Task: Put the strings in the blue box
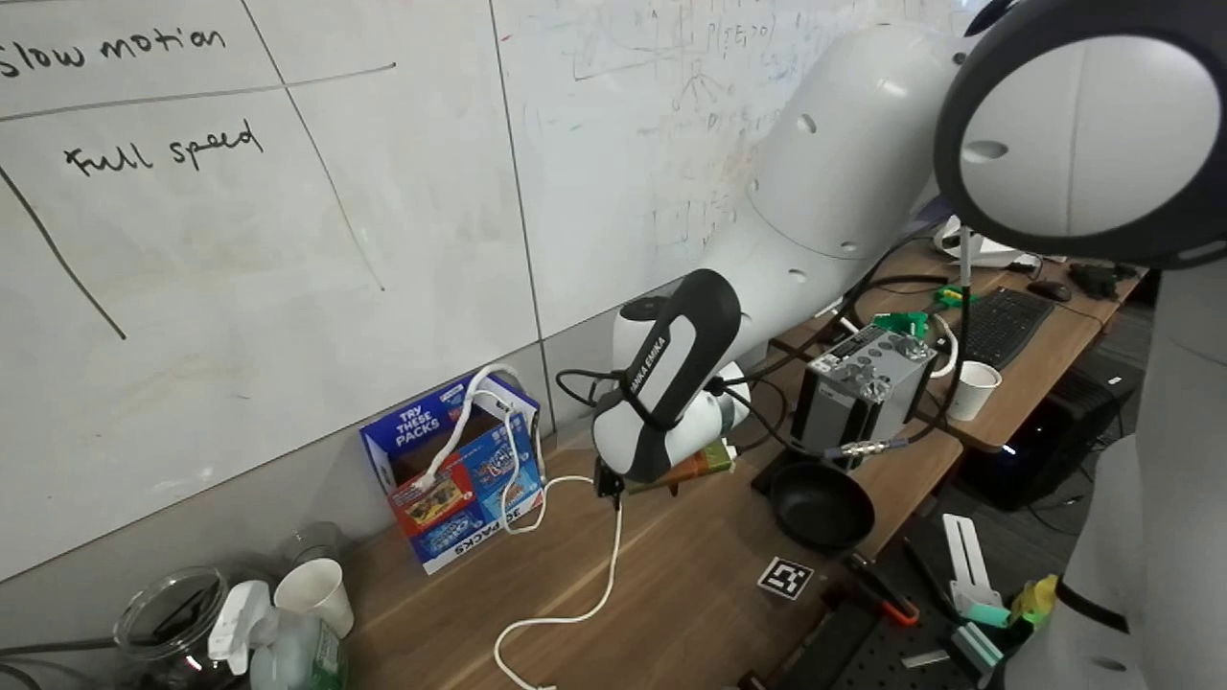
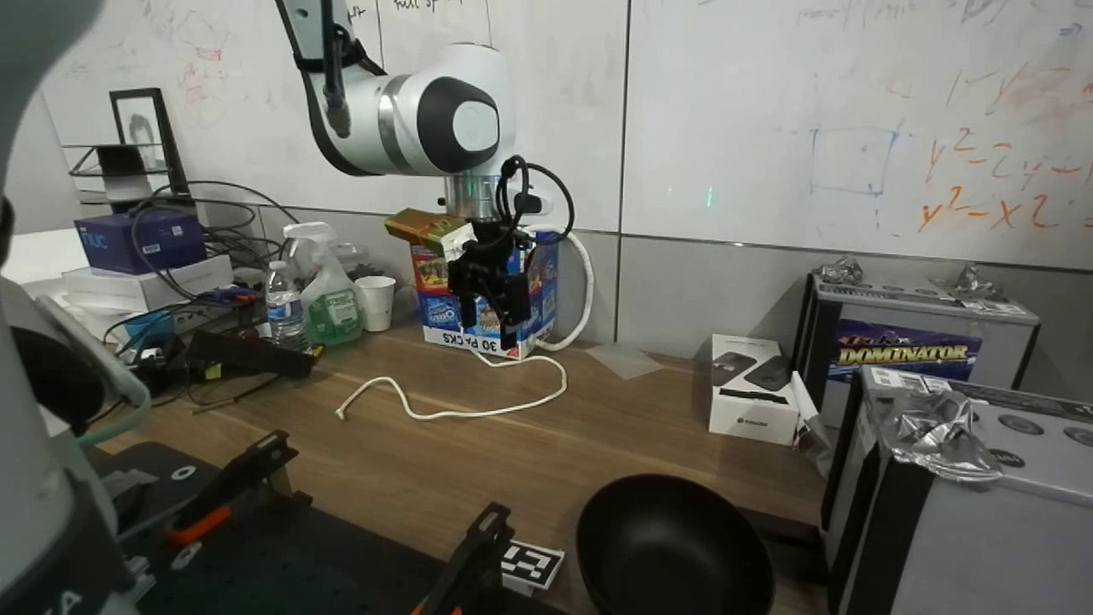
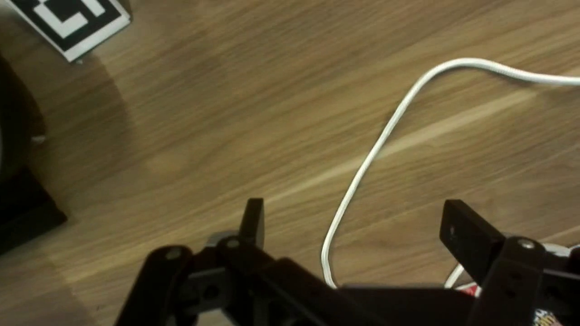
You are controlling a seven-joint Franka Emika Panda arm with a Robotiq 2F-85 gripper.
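Your gripper (image 3: 353,210) is empty, jaws spread wide, above the table (image 3: 190,131), w/ a run of the strings (image 3: 360,174) lying btwn the fingers (image 3: 469,233) in the wrist view. Strings only partly sorted: loops drape over the rim of the blue box (image 1: 494,470), more bow out beside it, & a long tail (image 2: 478,414) lies on the table in both exterior views. Can't tell how much is inside.

Next: prob pinch that tail. Risks: it's thin & flat on wood, so stop too high and you'd close over nothing; too low and the tips jam the table. Yank it sideways and the loops may slide off the rim, or the box, prob light cardboard, tips or skids. Box looks close to one finger, so a sloppy descent could clip it. Wrist cables (image 2: 514,166) might snag a loop on the lift.
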